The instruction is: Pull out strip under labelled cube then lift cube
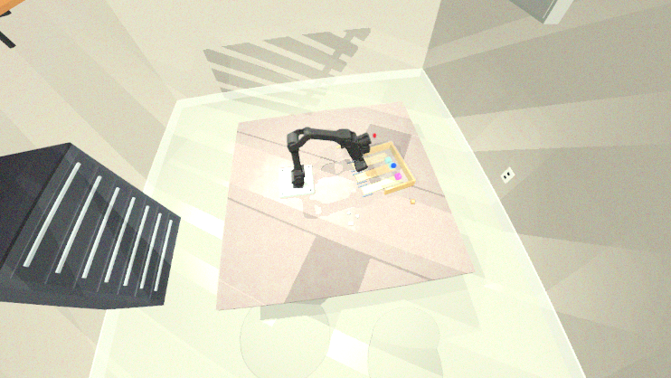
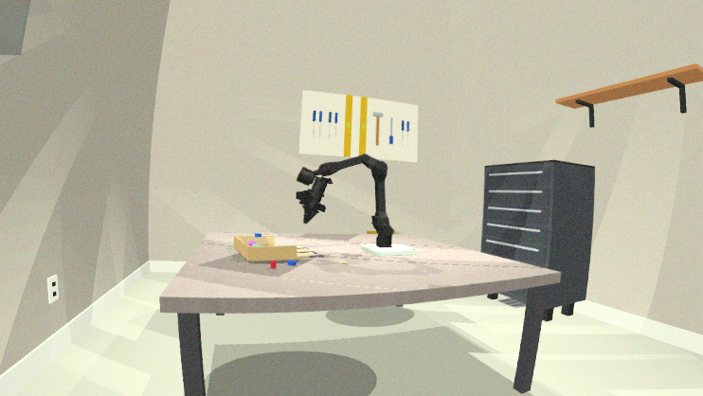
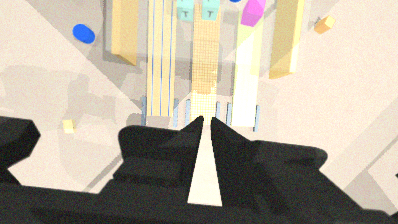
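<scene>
My gripper (image 1: 360, 166) (image 2: 306, 222) (image 3: 206, 120) is shut, with only a thin empty gap between its fingers. It hangs above the table, over the near end of the middle strip in the wrist view. The middle strip (image 3: 205, 65) has a fine checked pattern. A teal cube marked T (image 3: 210, 10) rests on its far part. A second teal cube marked T (image 3: 185, 10) sits just left of it, over the gap between strips. The left strip (image 3: 156, 65) has blue lines along it. The right strip (image 3: 246, 75) is plain pale yellow, with a magenta block (image 1: 398, 176) (image 3: 254, 12) on it.
A wooden tray wall (image 1: 405, 164) (image 2: 273, 253) (image 3: 286, 40) surrounds the strips' far ends. Thin blue-grey rails (image 3: 257, 118) flank the near ends. Outside lie a blue disc (image 2: 292, 262) (image 3: 83, 33), a red piece (image 1: 373, 136) (image 2: 273, 264), an orange block (image 1: 412, 202) (image 3: 326, 24) and a small yellow block (image 3: 69, 126).
</scene>
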Tool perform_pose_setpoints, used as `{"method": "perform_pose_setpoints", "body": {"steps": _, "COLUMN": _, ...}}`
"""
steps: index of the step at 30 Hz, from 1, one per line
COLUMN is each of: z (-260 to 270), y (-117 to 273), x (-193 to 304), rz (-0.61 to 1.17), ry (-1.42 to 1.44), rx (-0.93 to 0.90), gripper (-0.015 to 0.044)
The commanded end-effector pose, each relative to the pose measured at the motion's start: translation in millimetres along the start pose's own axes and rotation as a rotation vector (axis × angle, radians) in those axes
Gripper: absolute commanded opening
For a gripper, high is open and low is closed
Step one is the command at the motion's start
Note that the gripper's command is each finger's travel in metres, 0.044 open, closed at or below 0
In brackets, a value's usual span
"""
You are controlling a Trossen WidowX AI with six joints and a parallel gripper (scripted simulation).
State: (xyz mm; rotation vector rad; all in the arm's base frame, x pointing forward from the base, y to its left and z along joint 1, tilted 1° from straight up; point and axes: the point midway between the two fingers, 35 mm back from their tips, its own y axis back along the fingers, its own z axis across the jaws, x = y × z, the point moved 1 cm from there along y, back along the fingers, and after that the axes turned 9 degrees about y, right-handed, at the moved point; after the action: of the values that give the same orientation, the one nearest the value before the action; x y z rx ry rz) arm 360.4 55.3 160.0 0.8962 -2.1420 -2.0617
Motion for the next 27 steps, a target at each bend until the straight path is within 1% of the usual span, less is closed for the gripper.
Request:
{"method": "perform_pose_setpoints", "body": {"steps": 1, "z": -1, "y": -23, "x": 0, "rz": 0.159, "ry": 0.039, "rx": -0.054, "gripper": 0.0000}}
{"method": "perform_pose_setpoints", "body": {"steps": 4, "z": -2, "y": -42, "x": 2, "rz": 0.292, "ry": 0.067, "rx": -0.102, "gripper": 0.0000}}
{"method": "perform_pose_setpoints", "body": {"steps": 6, "z": -4, "y": -47, "x": 3, "rz": 0.319, "ry": 0.073, "rx": -0.113, "gripper": 0.0000}}
{"method": "perform_pose_setpoints", "body": {"steps": 11, "z": -5, "y": -49, "x": 4, "rz": 0.323, "ry": 0.074, "rx": -0.114, "gripper": 0.0000}}
{"method": "perform_pose_setpoints", "body": {"steps": 27, "z": -3, "y": -75, "x": 11, "rz": 0.323, "ry": 0.074, "rx": -0.114, "gripper": 0.0000}}
